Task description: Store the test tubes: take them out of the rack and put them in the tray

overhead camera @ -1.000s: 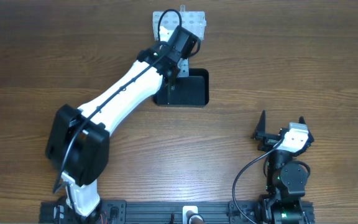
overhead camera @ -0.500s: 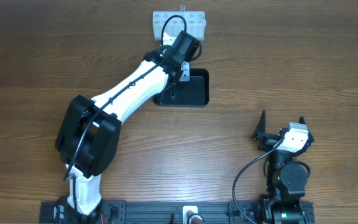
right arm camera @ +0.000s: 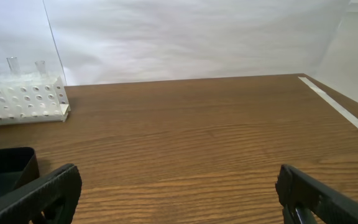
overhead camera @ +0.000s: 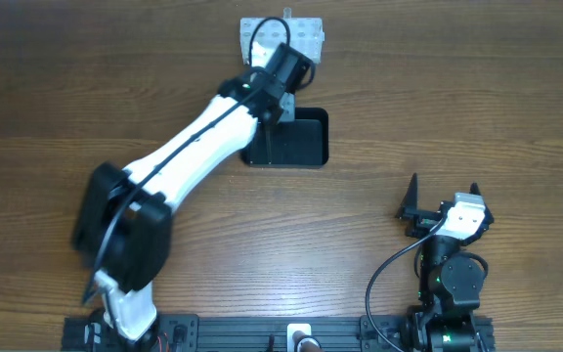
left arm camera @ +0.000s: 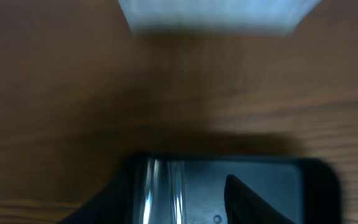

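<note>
A brown wood-grain counter fills the scene, with a pale wall behind its far edge. At the far middle stands a white perforated plastic rack, and just near of it lies a black rectangular tray. The left arm reaches diagonally across to these two. Its left end effector hangs low over the left part of the tray with its fingers apart, gripping nothing. A clear glass test tube lies in the tray between them, closer to one finger; whether it touches that finger cannot be told. In the right wrist view two more upright tubes stand in the rack. The right end effector rests at the near right of the counter, well apart from everything, its jaws spread wide and empty. The step in hand looks like setting a tube down in the tray. The next move probably calls for lifting straight clear of the tray wall, then drawing the left arm back to the near left with its jaws empty.
</note>
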Available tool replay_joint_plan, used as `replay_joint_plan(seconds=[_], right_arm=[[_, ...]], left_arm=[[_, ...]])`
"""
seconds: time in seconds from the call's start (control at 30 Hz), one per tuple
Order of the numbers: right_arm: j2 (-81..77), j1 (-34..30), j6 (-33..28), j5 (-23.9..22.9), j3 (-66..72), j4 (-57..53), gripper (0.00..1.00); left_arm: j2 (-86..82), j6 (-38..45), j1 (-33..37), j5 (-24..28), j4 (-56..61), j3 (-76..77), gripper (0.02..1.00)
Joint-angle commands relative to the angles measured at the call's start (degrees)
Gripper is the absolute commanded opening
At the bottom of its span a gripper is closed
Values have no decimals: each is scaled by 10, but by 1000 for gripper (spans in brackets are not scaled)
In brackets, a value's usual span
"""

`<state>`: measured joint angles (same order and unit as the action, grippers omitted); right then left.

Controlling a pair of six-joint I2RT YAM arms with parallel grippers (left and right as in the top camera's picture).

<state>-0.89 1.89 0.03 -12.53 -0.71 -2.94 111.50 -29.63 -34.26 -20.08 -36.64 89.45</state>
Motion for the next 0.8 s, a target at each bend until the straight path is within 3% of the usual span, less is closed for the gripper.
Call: replay_joint_plan(seconds=[0.03,0.1,0.2,0.33,0.5,0.8], right_arm=[[6,-3,3,0,4,0,991],[6,-3,3,0,4,0,993],[6,-3,3,1,4,0,991],[6,-3,3,0,4,0,991],[6,-3,3,1,4,0,993],[6,-3,3,0,4,0,991]], left_arm=[[-169,92,25,-53,62,-22,621],[-246,129,46,-43,121,-68,735],[-359,175,94,15,202,-158,890],[-514,195,185,96,288,-306,976],[-684,207,249,118,327,-467,991],[-965,207,254,165,428,-752,998]])
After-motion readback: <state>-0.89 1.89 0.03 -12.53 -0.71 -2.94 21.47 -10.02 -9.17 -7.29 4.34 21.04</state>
